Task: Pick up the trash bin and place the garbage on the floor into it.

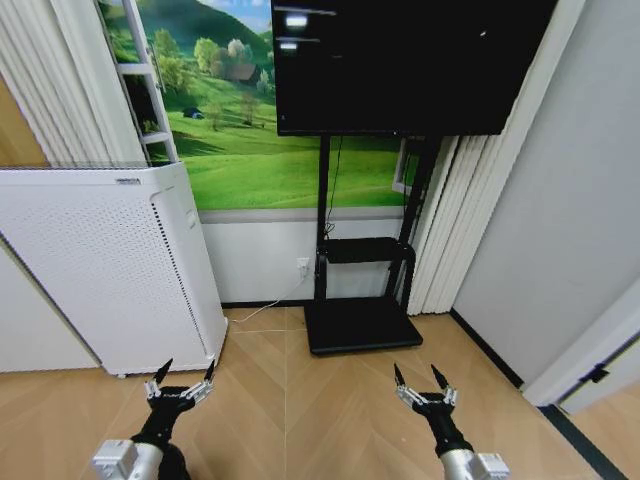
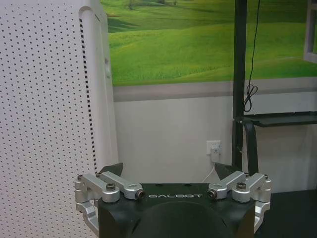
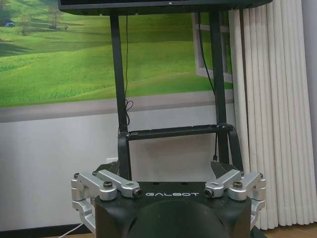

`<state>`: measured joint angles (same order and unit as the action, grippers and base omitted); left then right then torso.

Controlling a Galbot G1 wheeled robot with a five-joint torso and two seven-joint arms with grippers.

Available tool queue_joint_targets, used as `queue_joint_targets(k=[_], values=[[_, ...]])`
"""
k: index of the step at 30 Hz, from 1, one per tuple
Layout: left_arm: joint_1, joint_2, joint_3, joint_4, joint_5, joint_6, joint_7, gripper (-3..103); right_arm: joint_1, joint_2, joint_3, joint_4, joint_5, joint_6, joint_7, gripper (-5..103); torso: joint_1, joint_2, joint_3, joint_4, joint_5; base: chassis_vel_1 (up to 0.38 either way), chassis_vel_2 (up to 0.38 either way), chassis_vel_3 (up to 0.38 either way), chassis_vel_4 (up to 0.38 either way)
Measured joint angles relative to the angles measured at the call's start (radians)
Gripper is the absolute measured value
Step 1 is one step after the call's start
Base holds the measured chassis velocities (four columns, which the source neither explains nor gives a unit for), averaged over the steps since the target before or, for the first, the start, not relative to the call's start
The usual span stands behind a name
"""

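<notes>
Head view: left gripper (image 1: pixel 186 373), right gripper (image 1: pixel 421 377), both spread, forward-pointing

1. A tall white perforated air purifier (image 1: pixel 110 265) stands on the left, against the far wall.
2. A large dark television (image 1: pixel 405 62) sits on a black stand (image 1: pixel 360 320), right of the purifier.
3. A green meadow mural (image 1: pixel 255 150) covers the far wall behind both.
4. A white wall socket (image 1: pixel 302 265) sits low beside the stand, with a cable plugged in.
5. Pale pleated curtains (image 1: pixel 440 225) hang on the right.
6. The wooden floor (image 1: pixel 300 400) has a herringbone pattern.
</notes>
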<state>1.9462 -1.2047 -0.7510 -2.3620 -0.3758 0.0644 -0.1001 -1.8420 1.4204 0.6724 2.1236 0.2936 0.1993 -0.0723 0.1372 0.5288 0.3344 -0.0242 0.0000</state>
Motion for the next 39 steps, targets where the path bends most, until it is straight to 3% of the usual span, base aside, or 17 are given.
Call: queue_joint_targets(k=[22, 39], values=[[0.0, 0.0, 0.0, 0.0, 0.0, 0.0, 0.0, 100, 0.0, 0.0, 0.0, 0.0, 0.0, 0.0, 0.0, 100, 0.033, 0.081, 0.048, 0.0, 0.0, 0.0, 0.0, 0.0, 0.0], [0.0, 0.0, 0.0, 0.0, 0.0, 0.0, 0.0, 100, 0.0, 0.0, 0.0, 0.0, 0.0, 0.0, 0.0, 100, 0.069, 0.167, 0.099, 0.0, 0.0, 0.0, 0.0, 0.0, 0.0]])
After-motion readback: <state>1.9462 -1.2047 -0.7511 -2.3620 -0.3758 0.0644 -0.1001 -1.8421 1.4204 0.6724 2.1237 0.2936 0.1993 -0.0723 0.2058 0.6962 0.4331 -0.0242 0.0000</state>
